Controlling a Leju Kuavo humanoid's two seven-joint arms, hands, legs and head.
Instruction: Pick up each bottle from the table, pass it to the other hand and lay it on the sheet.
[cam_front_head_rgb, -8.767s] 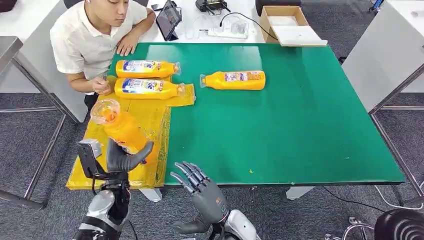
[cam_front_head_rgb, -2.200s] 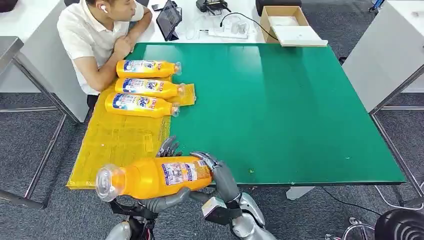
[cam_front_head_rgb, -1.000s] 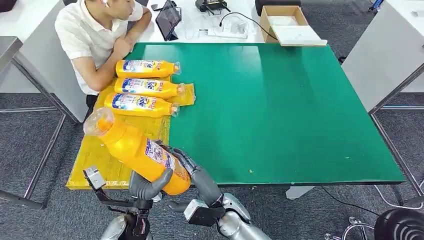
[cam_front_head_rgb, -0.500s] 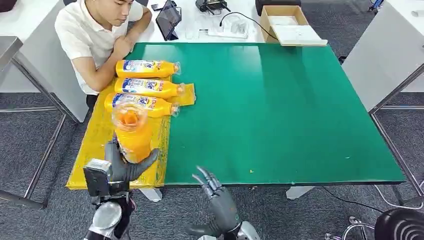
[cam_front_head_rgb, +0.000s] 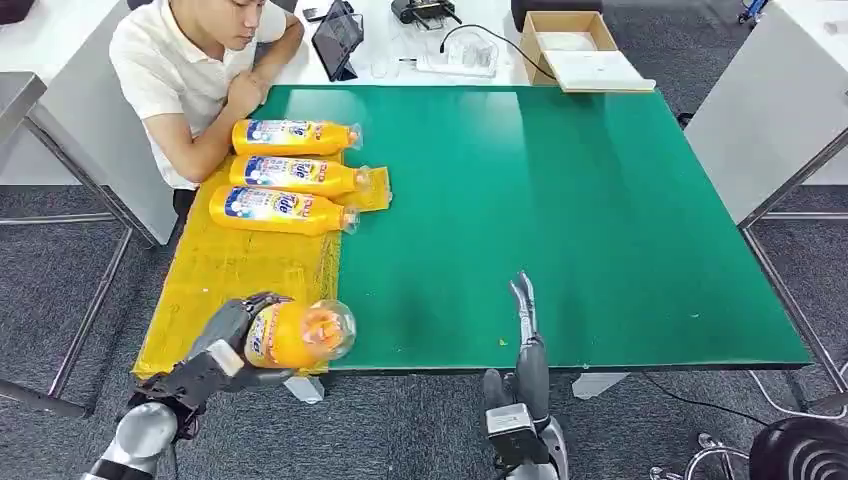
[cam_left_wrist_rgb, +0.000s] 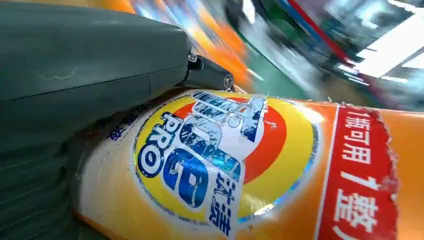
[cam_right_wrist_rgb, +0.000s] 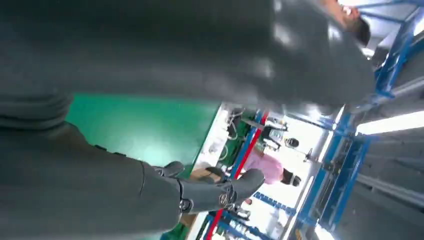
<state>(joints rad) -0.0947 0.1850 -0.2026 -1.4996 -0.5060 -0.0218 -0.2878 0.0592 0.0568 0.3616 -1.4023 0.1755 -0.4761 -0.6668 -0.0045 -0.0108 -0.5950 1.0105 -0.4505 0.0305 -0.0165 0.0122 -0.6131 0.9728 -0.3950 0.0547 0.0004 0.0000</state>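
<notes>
Bottle (cam_front_head_rgb: 298, 336) now lying sideways in left robot hand (cam_front_head_rgb: 222, 345), lower left of frame, over near edge of yellow sheet (cam_front_head_rgb: 240, 265); 0.5 s ago upright. Right robot hand (cam_front_head_rgb: 528, 340) empty, fingers straight, lower centre. Handover done; release pending, w/ 3 bottles (cam_front_head_rgb: 285, 170) already on sheet.

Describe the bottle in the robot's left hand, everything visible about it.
The bottle is orange plastic with a clear cap at its end. A label with blue lettering on a yellow and red roundel, beside a red panel of white characters, wraps its body. It lies roughly on its side, cap end pointing toward the green table, over the near edge of the yellow sheet. The left hand grips its body from the base end. It does not touch the sheet yet.
</notes>
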